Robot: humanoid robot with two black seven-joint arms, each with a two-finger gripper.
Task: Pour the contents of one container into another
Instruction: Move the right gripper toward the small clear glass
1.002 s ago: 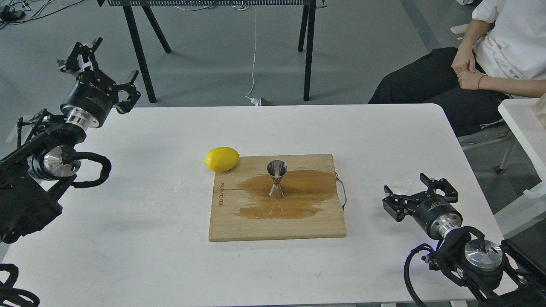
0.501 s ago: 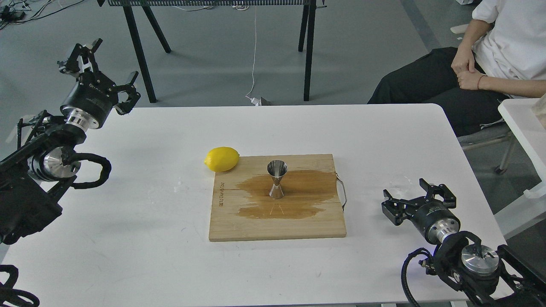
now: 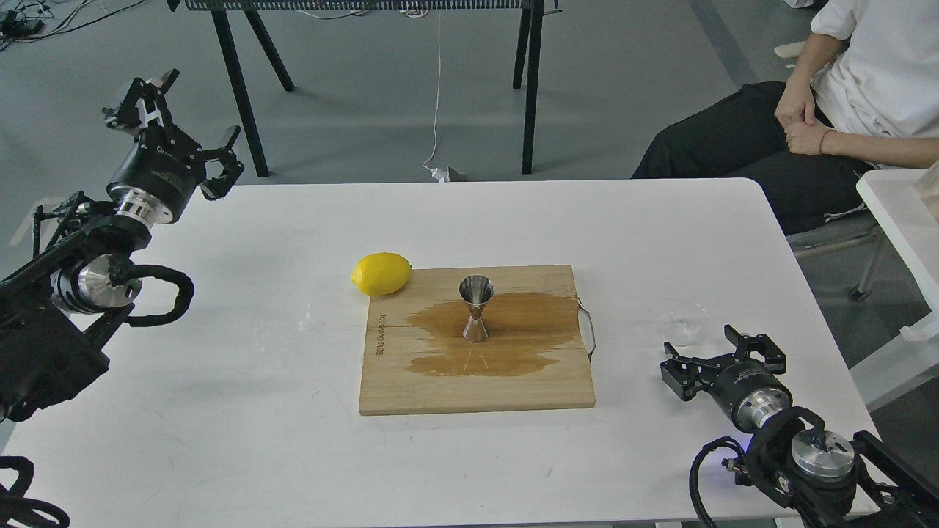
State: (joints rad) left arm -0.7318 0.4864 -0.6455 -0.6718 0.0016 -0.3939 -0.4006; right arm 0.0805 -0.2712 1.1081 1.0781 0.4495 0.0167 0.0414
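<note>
The steel jigger [image 3: 476, 308] stands upright in the middle of the wooden board [image 3: 477, 389], on a brown wet stain. The clear cup [image 3: 686, 324] sits on the white table to the right of the board, hard to make out against the top. My right gripper [image 3: 722, 352] is open just in front of the cup, a little apart from it, with nothing between its fingers. My left gripper [image 3: 176, 117] is open and raised at the table's far left corner, holding nothing.
A yellow lemon [image 3: 381, 273] lies against the board's far left corner. A metal handle [image 3: 589, 330] sticks out of the board's right edge. A seated person [image 3: 821, 117] is at the far right, a second white table [image 3: 899, 220] beside them.
My right gripper has drawn back toward me and away from the clear cup, which now shows whole beyond its fingers. The left arm has barely shifted.
</note>
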